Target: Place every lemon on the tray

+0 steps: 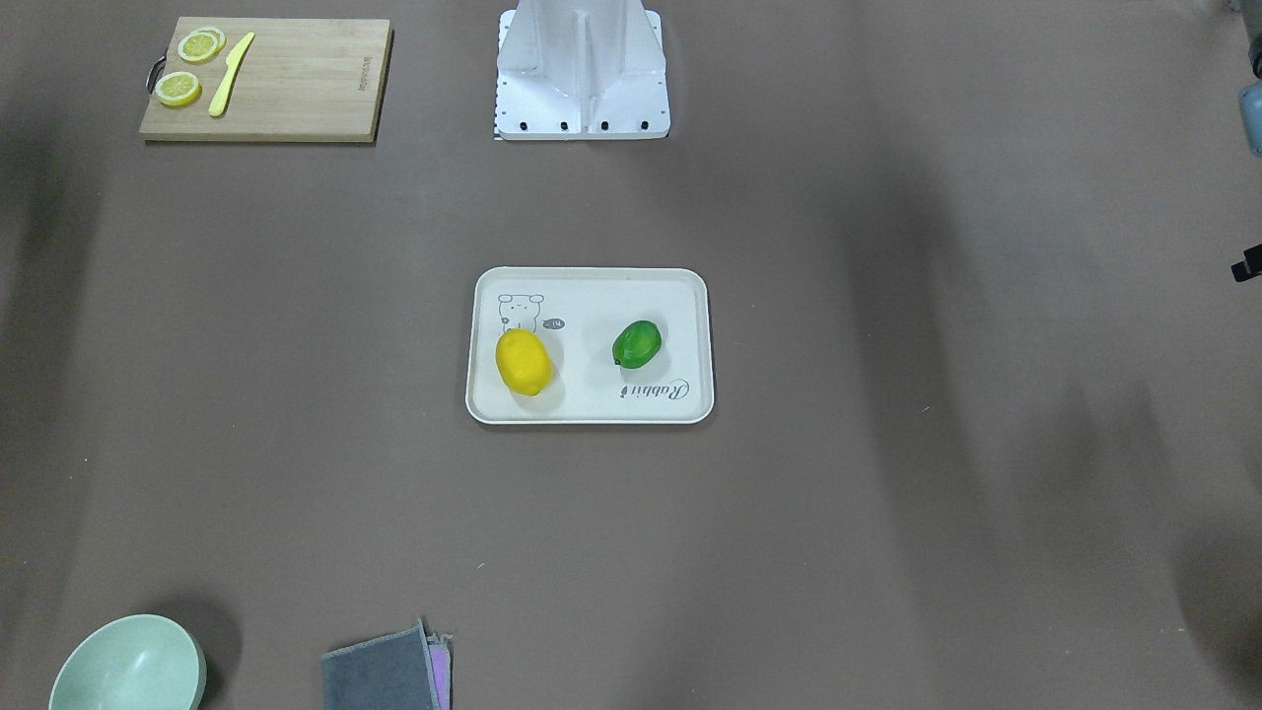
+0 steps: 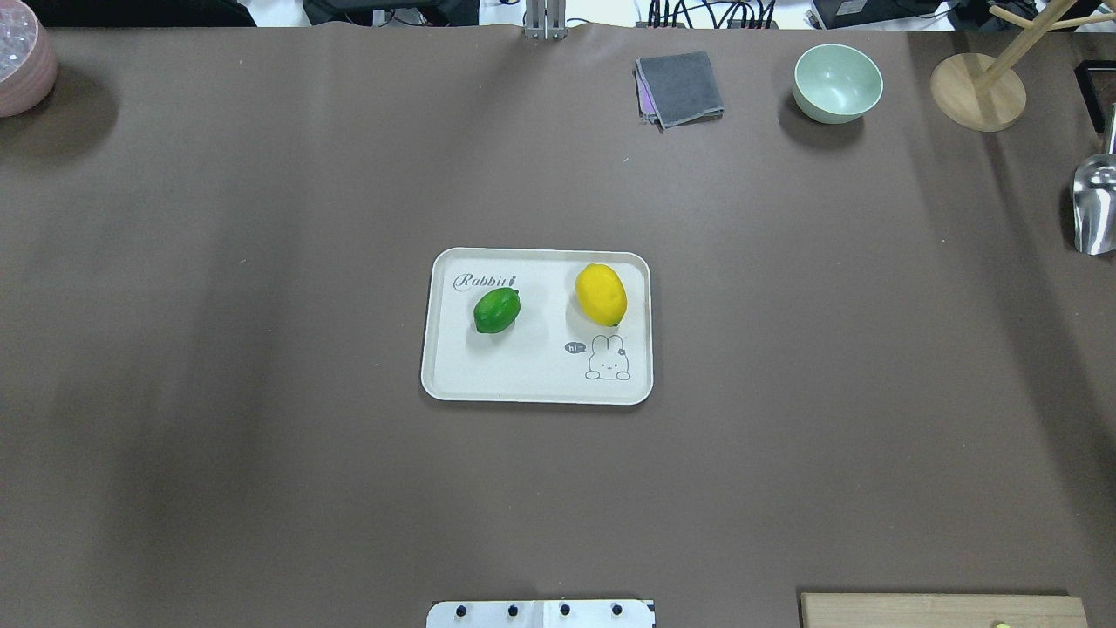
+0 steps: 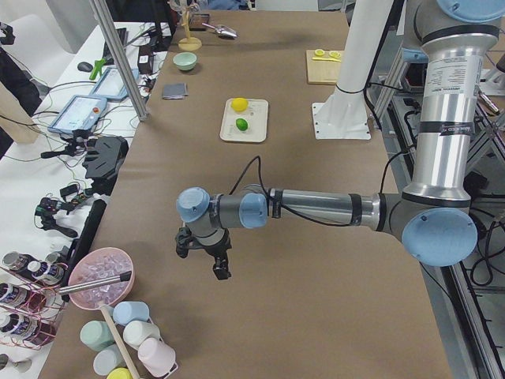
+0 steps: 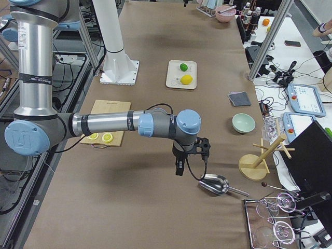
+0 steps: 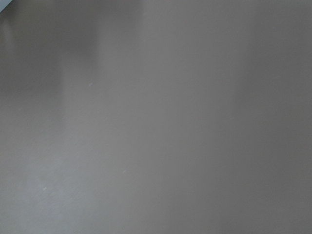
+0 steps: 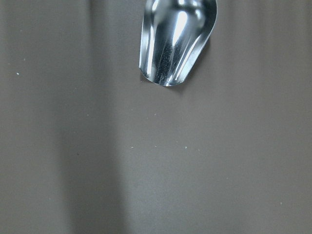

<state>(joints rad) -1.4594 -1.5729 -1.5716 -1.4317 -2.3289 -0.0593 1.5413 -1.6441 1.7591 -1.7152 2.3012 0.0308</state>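
The yellow lemon [image 1: 523,362] and the green lemon [image 1: 637,344] both lie on the off-white tray [image 1: 582,316] at the table's middle, apart from each other. They also show in the overhead view, yellow [image 2: 601,294] and green [image 2: 497,310]. My left gripper [image 3: 200,262] hangs over bare table far from the tray, near the table's left end. My right gripper [image 4: 191,161] hangs near the right end, beside a metal scoop [image 4: 213,184]. Both show only in side views, and both are open. Neither holds anything that I can see.
A wooden cutting board [image 1: 286,89] with lemon slices [image 1: 178,88] and a yellow knife [image 1: 231,74] lies near the robot's right. A mint bowl [image 2: 837,83], a grey cloth [image 2: 680,87], a wooden rack base [image 2: 976,92] and a pink bowl [image 2: 22,65] stand along the far edge.
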